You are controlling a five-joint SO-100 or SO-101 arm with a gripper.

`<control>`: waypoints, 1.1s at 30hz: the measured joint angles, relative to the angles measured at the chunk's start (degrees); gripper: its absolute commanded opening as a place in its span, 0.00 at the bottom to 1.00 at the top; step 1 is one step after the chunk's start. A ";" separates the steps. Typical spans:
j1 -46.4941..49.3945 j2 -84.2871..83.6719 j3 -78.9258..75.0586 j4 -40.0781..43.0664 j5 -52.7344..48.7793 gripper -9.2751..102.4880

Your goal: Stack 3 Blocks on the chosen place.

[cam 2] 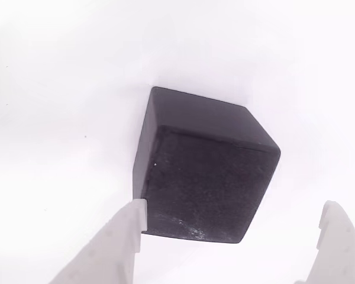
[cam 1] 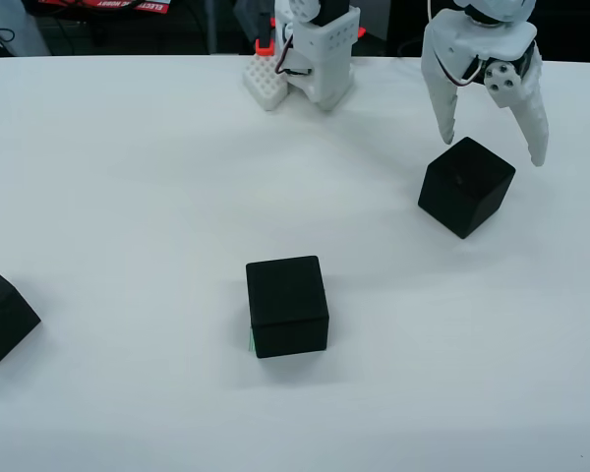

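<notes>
My fingers (cam 1: 495, 154) are spread apart, hanging just above and astride one black cube (cam 1: 465, 186) at the right of the overhead view, gripping nothing. In the wrist view the same cube (cam 2: 204, 171) sits between my two white fingertips (cam 2: 130, 228). Cube count: three on the white desk (cam 1: 128, 177). The second cube (cam 1: 286, 305) stands at centre; a thin green sliver (cam 1: 252, 341) shows at its lower left edge, the rest hidden beneath. The third cube (cam 1: 0, 317) is cut off by the left frame edge.
</notes>
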 measured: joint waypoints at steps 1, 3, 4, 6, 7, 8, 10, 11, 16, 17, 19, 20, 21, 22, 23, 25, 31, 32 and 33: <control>-0.09 0.00 0.00 0.62 -0.53 0.41; -0.09 0.00 -0.44 1.85 -1.41 0.41; -0.09 0.00 -0.62 2.29 -1.93 0.41; -0.09 0.00 -0.79 2.72 -2.20 0.41; 0.00 0.00 -0.88 2.81 -2.29 0.41; 0.35 0.00 -0.88 2.81 -2.29 0.41; 1.41 0.09 -0.88 2.81 -2.46 0.41; 1.85 0.09 -0.88 2.99 -2.90 0.41; 1.67 0.79 -0.88 4.13 -5.98 0.41; 2.02 0.79 -0.79 4.31 -6.59 0.41; 3.25 0.97 0.53 4.31 -7.73 0.41; 3.52 0.97 1.49 4.31 -8.35 0.41; 3.52 0.97 2.29 4.31 -8.79 0.41; 3.34 1.23 3.16 4.22 -9.23 0.41; 3.34 1.58 3.78 4.22 -9.67 0.41; 4.39 1.93 4.04 4.04 -10.20 0.41; 4.13 2.02 4.04 3.69 -9.93 0.42; 4.22 2.02 4.04 3.43 -10.02 0.42; 4.31 2.02 4.04 3.16 -10.02 0.42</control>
